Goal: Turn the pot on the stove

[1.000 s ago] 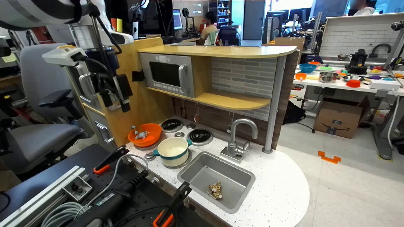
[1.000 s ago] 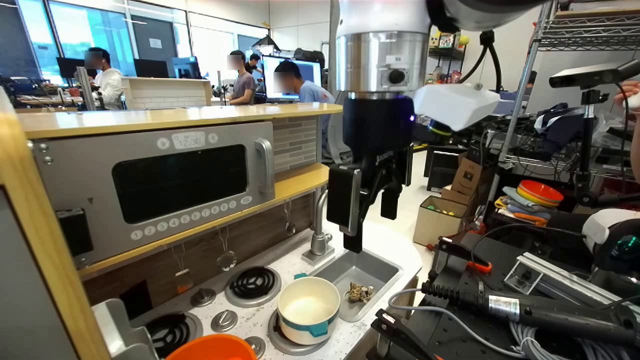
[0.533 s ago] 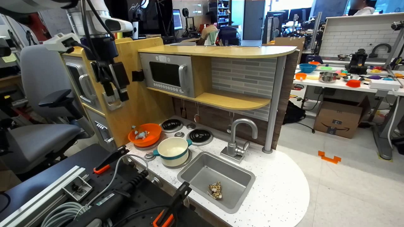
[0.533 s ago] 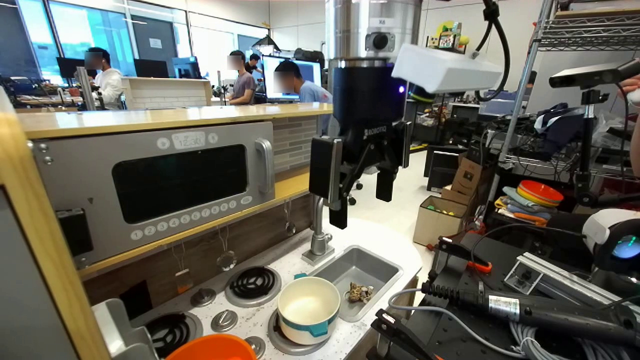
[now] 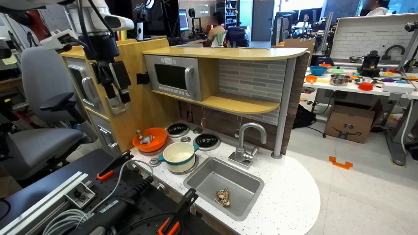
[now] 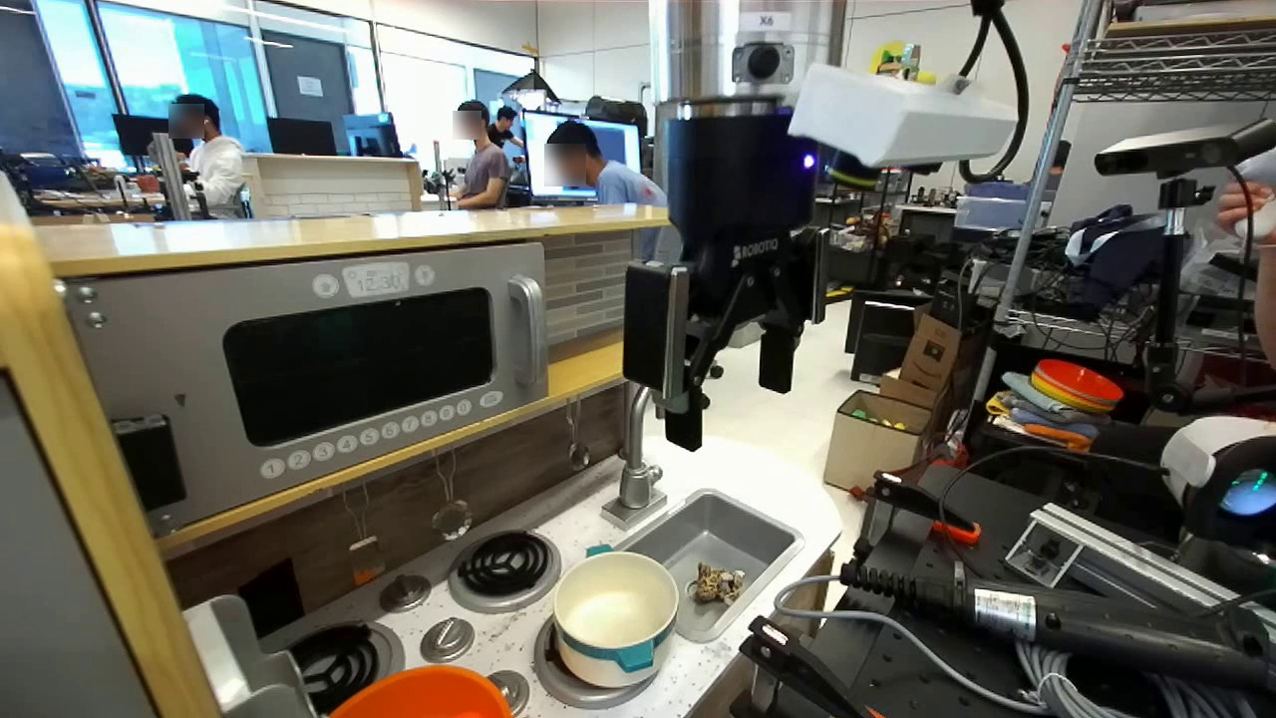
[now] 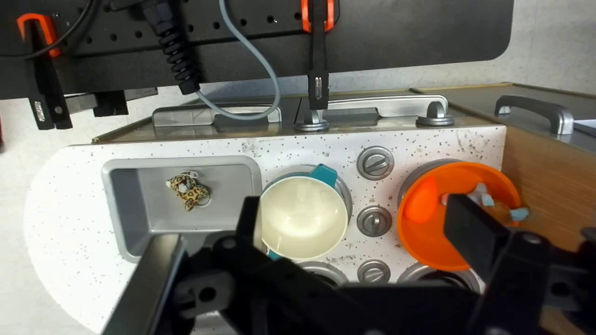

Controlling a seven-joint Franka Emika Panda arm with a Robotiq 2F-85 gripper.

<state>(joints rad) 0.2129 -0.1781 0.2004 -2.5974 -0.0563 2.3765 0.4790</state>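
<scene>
The pot point(image 7: 303, 217) is cream-white inside with a teal band and teal handles. It stands upright on the front burner beside the sink, on the white stove top point(image 7: 342, 156). The pot also shows in both exterior views point(image 5: 179, 156) point(image 6: 615, 618). The stove has black coil burners point(image 5: 206, 141) point(image 6: 503, 568). My gripper point(image 7: 355, 211) is open with nothing between its fingers. In both exterior views the gripper point(image 5: 118, 97) point(image 6: 731, 401) hangs fingers-down, well above the stove and apart from the pot. In the wrist view the left finger overlaps the pot's edge.
An orange bowl point(image 7: 419, 242) holding a grey-blue toy sits on another burner. Knobs point(image 7: 374, 221) lie between the burners. The sink point(image 5: 209, 169) holds a leopard-print toy point(image 5: 223, 197), with a faucet point(image 5: 241, 143) behind. A microwave point(image 6: 359, 359) and shelf point(image 5: 245, 102) overhang the back.
My gripper has risen over the last second, mostly in the first half, with only a slight sideways shift since. It stays open. The pot has not moved.
</scene>
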